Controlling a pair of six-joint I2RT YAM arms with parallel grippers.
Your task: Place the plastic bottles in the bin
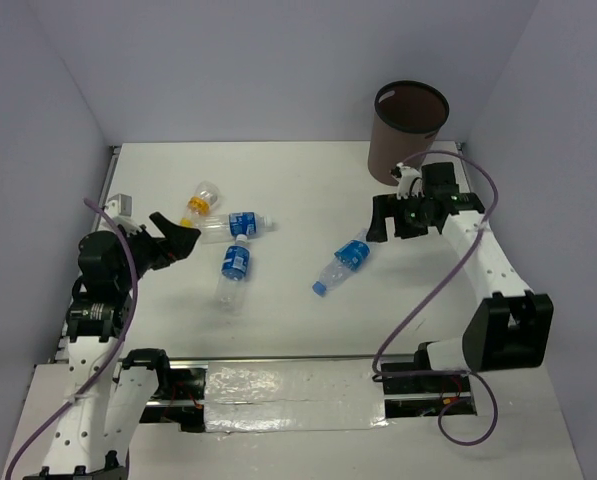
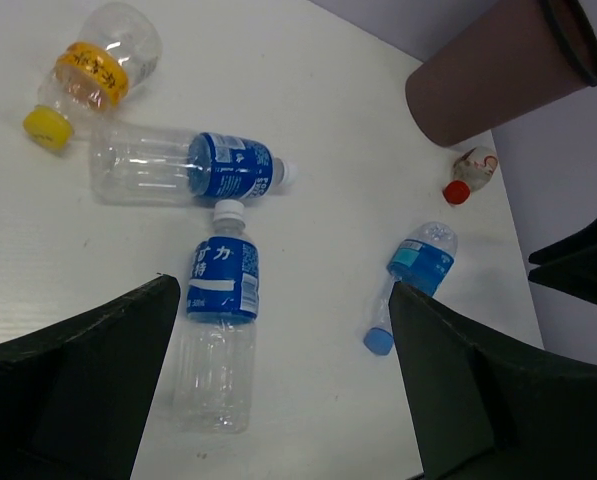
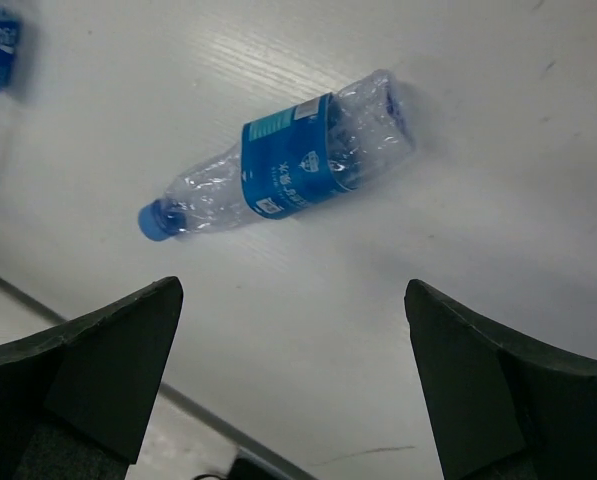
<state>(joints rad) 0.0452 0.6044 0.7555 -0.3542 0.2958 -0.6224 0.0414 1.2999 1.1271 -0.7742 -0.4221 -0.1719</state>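
Left gripper (image 1: 181,233) hovers wide open and empty over the left side of the white table (image 1: 298,180). We see three bottles lying just ahead of its fingers. The yellow-capped bottle (image 1: 200,200) is farthest, then a white-capped blue-label bottle (image 1: 236,225) lying crosswise. A second blue-label bottle (image 1: 234,266) is nearest, its white cap just beside the other's label.

The right gripper (image 3: 293,290) is spread just as wide and holds nothing. We find the blue-capped bottle (image 3: 288,170) (crumpled, on its side) just beyond the gap between its fingers.

The brown bin (image 1: 406,135) stands upright at the far right, behind that gripper, with the small red-capped bottle (image 2: 471,172) lying by its base.
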